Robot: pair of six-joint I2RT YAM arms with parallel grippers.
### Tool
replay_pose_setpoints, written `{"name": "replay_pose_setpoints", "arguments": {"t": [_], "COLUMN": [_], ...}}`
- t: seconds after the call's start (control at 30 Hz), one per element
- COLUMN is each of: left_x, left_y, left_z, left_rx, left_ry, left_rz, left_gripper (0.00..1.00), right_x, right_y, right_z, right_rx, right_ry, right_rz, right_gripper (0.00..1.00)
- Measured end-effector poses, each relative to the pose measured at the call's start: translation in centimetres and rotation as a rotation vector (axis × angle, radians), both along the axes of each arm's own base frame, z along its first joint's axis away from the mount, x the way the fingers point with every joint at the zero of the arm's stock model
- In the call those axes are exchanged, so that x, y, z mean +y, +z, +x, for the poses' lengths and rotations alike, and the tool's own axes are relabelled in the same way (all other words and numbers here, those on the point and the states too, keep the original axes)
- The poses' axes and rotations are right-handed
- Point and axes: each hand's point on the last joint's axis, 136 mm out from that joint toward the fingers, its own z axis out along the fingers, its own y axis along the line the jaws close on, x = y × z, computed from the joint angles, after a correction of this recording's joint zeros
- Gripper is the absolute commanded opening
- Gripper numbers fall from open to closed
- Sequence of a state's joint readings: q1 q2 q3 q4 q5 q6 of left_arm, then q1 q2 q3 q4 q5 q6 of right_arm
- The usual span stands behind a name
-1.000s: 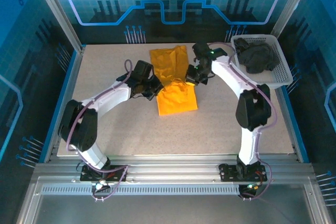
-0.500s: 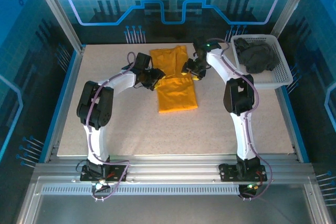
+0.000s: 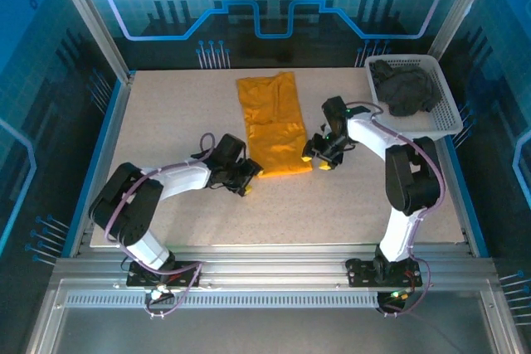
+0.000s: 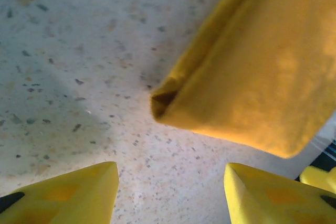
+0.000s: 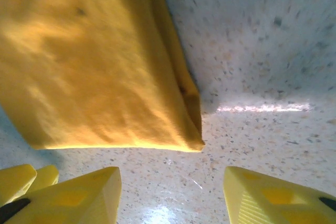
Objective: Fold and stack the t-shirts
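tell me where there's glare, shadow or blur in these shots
Right wrist: a bright glare streak on the table beside the orange shirt; the right claw looks soft. Left wrist: a grey shadow darkens the table left of the shirt corner; the left claw is blurred. Top external: evenly lit.

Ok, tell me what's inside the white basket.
A dark grey t-shirt lies crumpled inside the basket, filling most of it. Whatever might lie beneath the shirt is covered, so the basket floor under it cannot be checked.
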State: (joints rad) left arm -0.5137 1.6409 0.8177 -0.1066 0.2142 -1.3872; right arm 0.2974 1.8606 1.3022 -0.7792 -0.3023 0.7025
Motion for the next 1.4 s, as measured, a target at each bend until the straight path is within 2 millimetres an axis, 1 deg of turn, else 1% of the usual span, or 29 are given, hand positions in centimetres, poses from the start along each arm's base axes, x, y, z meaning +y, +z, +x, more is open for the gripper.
{"name": "replay_pose_setpoints", "arguments": {"t": [0.03,0.1,0.13,0.2,0.27,0.33,0.37,0.4,0.47,0.5,0.57,0.63,0.7,0.73,0.8,0.93,1.0,1.03,1.07,1.13,1.2,1.27,1.33,1.4], "left_x": [-0.1,-0.2,-0.2,-0.4,-0.5,-0.4,-0.5,-0.6,-0.6,-0.4,-0.2,0.1,0.6,0.8,1.1,1.2,1.1,1.1,1.2,1.3,1.5,1.3,1.1,1.0], "left_y": [-0.5,-1.2,-1.2,-1.2,-1.7,-1.9,-2.1,-1.9,-1.7,-1.6,-1.3,-0.8,-0.2,0.1,0.4,0.2,0.7,1.4,2.5,5.1,8.2,11.6,14.2,15.8], "left_z": [0.4,0.8,0.9,1.7,1.7,1.8,2.0,2.3,3.5,3.6,3.8,3.2,2.0,1.2,-0.6,-5.3,-7.2,-7.9,-8.4,-8.4,-7.8,-6.4,-4.4,-2.1], "left_rx": [0.01,0.052,0.066,0.076,0.104,0.117,0.115,0.098,0.05,0.042,0.023,0.008,0.0,-0.003,-0.001,0.029,0.031,0.023,0.002,-0.064,-0.138,-0.213,-0.268,-0.297], "left_ry": [0.02,0.048,0.057,0.079,0.089,0.101,0.099,0.096,0.105,0.11,0.107,0.101,0.096,0.089,0.07,-0.007,-0.042,-0.056,-0.067,-0.075,-0.071,-0.06,-0.039,-0.018], "left_rz": [-0.006,-0.012,-0.015,-0.023,-0.028,-0.035,-0.04,-0.047,-0.045,-0.041,-0.033,-0.038,-0.043,-0.048,-0.058,-0.063,-0.067,-0.072,-0.081,-0.101,-0.113,-0.132,-0.145,-0.143], "left_gripper": [0.55,0.53,0.5,0.4,0.22,0.03,0.0,0.0,0.0,0.0,0.0,0.0,0.0,0.0,0.0,0.0,0.0,0.0,0.0,0.0,0.0,0.0,0.0,0.0], "right_x": [0.2,0.6,0.9,1.4,1.7,1.8,1.8,1.9,1.9,1.8,1.9,2.1,2.5,2.8,3.3,3.8,4.0,4.1,4.2,4.5,4.6,5.1,5.4,5.5], "right_y": [-0.5,-1.2,-1.6,-2.4,-3.2,-3.6,-3.6,-3.5,-3.5,-3.5,-3.3,-2.7,-2.1,-1.8,-1.7,-2.3,-1.9,-1.3,-0.5,1.6,4.1,6.8,9.3,11.3], "right_z": [-0.1,0.4,0.8,1.6,1.8,1.8,1.9,2.0,2.1,2.2,2.0,1.6,0.5,-0.4,-2.6,-8.2,-10.3,-11.0,-11.4,-11.4,-10.7,-9.1,-7.1,-4.9], "right_rx": [0.013,0.03,0.035,0.046,0.061,0.071,0.07,0.07,0.067,0.063,0.052,0.033,0.015,0.012,0.022,0.074,0.092,0.089,0.078,0.039,-0.008,-0.065,-0.12,-0.165], "right_ry": [-0.002,-0.006,-0.007,-0.011,-0.018,-0.028,-0.033,-0.037,-0.043,-0.039,-0.029,-0.011,0.016,0.031,0.065,0.139,0.162,0.172,0.178,0.176,0.165,0.151,0.131,0.103], "right_rz": [0.012,0.04,0.052,0.071,0.082,0.085,0.087,0.087,0.081,0.072,0.054,0.041,0.04,0.042,0.039,0.018,0.011,0.012,0.017,0.035,0.044,0.06,0.079,0.098], "right_gripper": [0.52,0.46,0.43,0.34,0.2,0.07,0.03,0.0,0.0,0.0,0.0,0.0,0.0,0.0,0.0,0.0,0.0,0.0,0.0,0.0,0.0,0.0,0.0,0.0]}}
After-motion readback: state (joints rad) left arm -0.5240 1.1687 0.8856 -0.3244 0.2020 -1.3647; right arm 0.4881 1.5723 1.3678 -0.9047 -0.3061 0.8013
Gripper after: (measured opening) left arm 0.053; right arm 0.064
